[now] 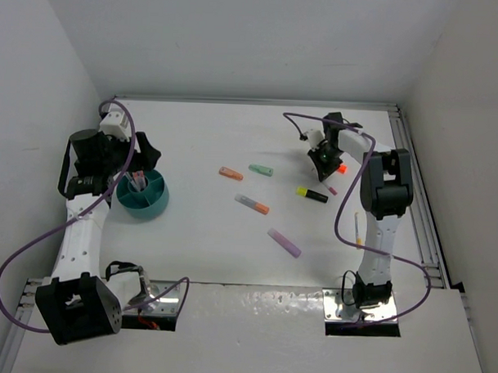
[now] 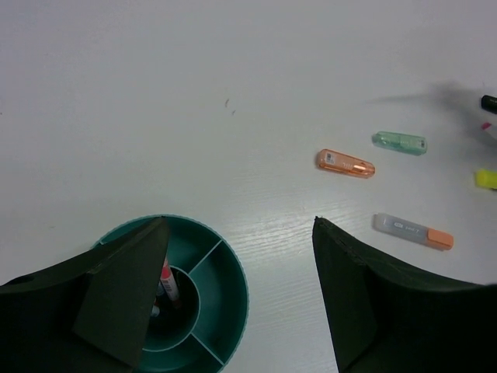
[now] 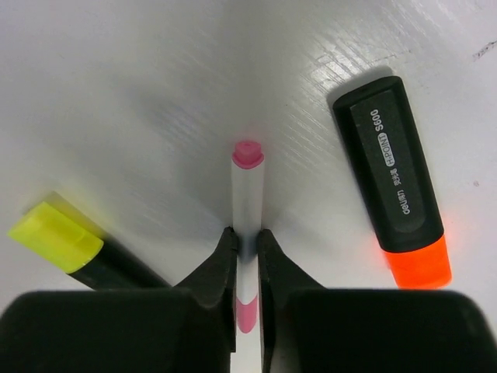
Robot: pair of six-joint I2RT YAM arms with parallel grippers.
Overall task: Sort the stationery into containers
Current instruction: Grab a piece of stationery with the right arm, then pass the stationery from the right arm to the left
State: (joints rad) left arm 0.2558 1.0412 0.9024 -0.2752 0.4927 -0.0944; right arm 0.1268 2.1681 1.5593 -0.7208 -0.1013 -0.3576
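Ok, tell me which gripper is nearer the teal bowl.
Left. The left gripper hangs open directly over the teal bowl; the right gripper is far across the table, shut on a pink-tipped pen.

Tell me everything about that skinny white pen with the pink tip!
This thin white plastic pen has a pink end and a pink band. The right gripper pinches its middle, one black finger each side. It sits between a yellow-capped black highlighter and an orange-capped black highlighter, touching neither. Whether it rests on the table is unclear.
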